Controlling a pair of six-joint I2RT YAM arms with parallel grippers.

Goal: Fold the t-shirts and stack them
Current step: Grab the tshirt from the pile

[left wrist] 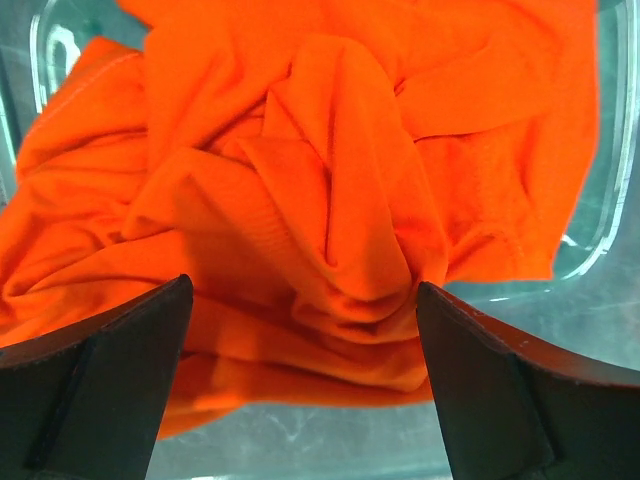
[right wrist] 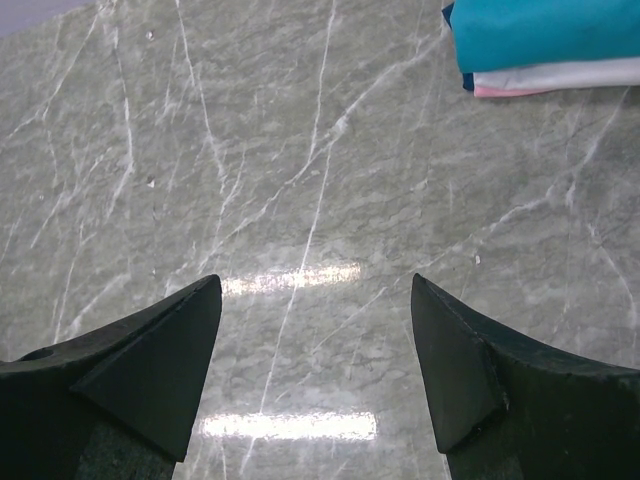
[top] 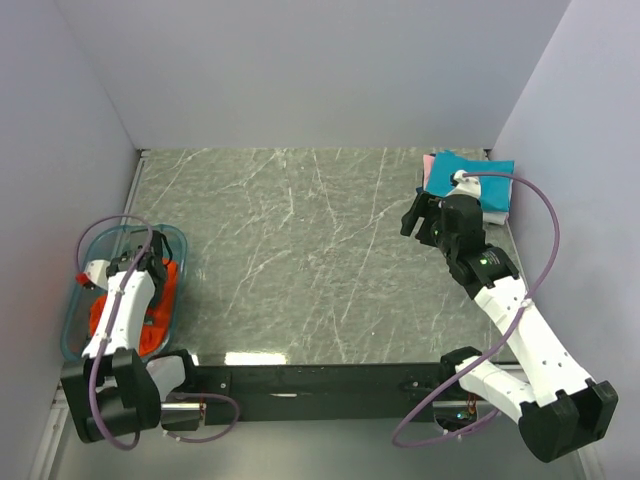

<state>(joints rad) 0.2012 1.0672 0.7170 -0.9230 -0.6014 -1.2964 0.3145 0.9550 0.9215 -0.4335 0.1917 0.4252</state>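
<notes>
The crumpled orange shirt (left wrist: pixel 330 180) lies in the bin (top: pixel 183 245) at the counter's (top: pixel 300 250) eight o'clock, under the left pincer (left wrist: pixel 302 287), which is spread apart. The right pincer (right wrist: pixel 315 280), also apart, hovers near the folded stack (top: pixel 490 170) at two o'clock.

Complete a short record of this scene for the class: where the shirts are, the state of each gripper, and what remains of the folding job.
orange t-shirt: crumpled, unfolded, in the plastic bin at the table's left edge
folded stack: far right corner; teal on top, white and pink beneath
left gripper: open, over the orange t-shirt
right gripper: open, empty, above bare table near the stack
remaining: orange t-shirt not yet folded or stacked
</notes>
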